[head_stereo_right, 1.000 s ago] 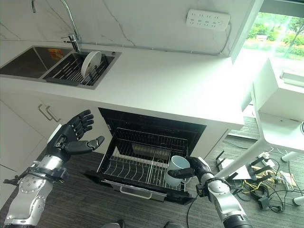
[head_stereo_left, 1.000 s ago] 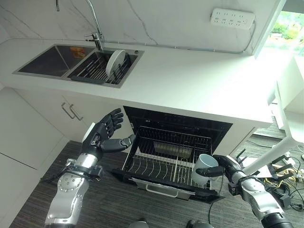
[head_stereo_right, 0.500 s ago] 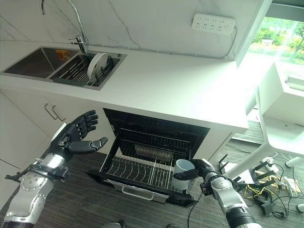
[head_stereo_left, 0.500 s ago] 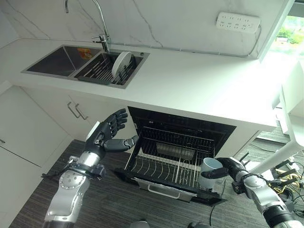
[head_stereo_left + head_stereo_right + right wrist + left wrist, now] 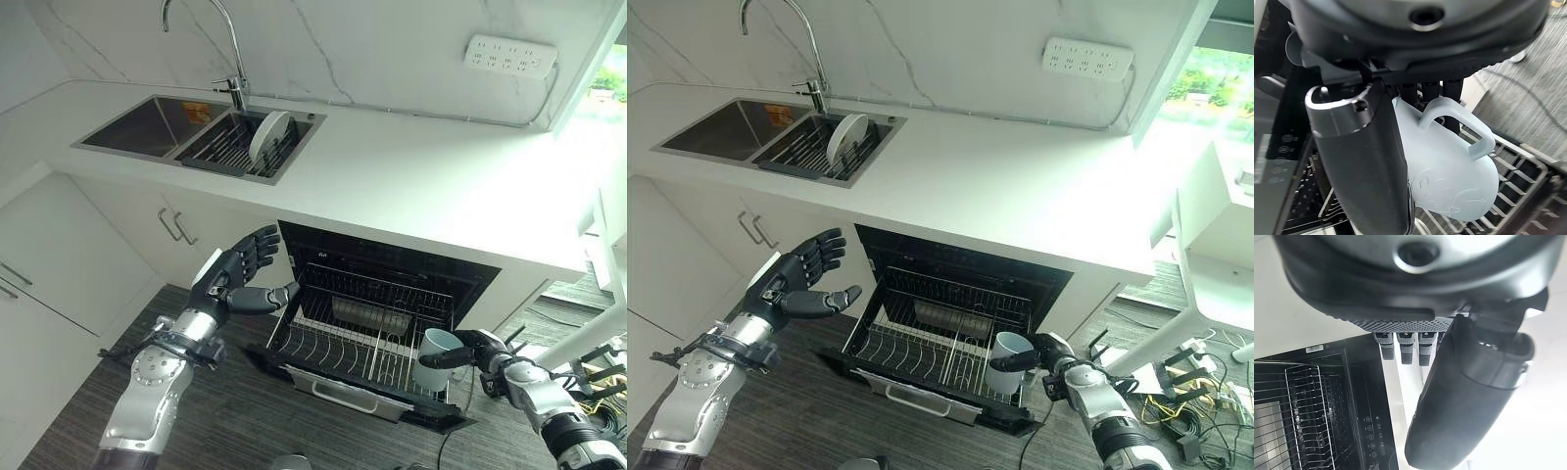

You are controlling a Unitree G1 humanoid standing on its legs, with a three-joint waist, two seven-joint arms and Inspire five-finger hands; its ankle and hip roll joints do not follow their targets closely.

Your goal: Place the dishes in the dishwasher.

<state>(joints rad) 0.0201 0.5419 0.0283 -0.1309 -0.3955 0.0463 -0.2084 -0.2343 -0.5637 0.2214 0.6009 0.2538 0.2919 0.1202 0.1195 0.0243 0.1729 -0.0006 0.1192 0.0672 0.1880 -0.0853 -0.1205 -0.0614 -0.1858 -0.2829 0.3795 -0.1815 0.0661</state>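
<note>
A pale blue mug stands upright at the right front corner of the pulled-out dishwasher rack. My right hand is shut on the mug, its fingers and thumb round the mug's body next to the handle. A white plate stands on edge in the rack inside the right sink basin. My left hand hangs open in the air, left of the dishwasher opening, holding nothing; its straight fingers show in the left wrist view.
The dishwasher sits under the white counter. A tap rises behind the sink. White cabinet doors lie to the left. A power strip is on the wall. A white stand is at the right.
The camera has shifted, so the whole scene sits further right and lower. Relative to the rack, the right hand and mug stay at the right front corner; the left hand stays open.
</note>
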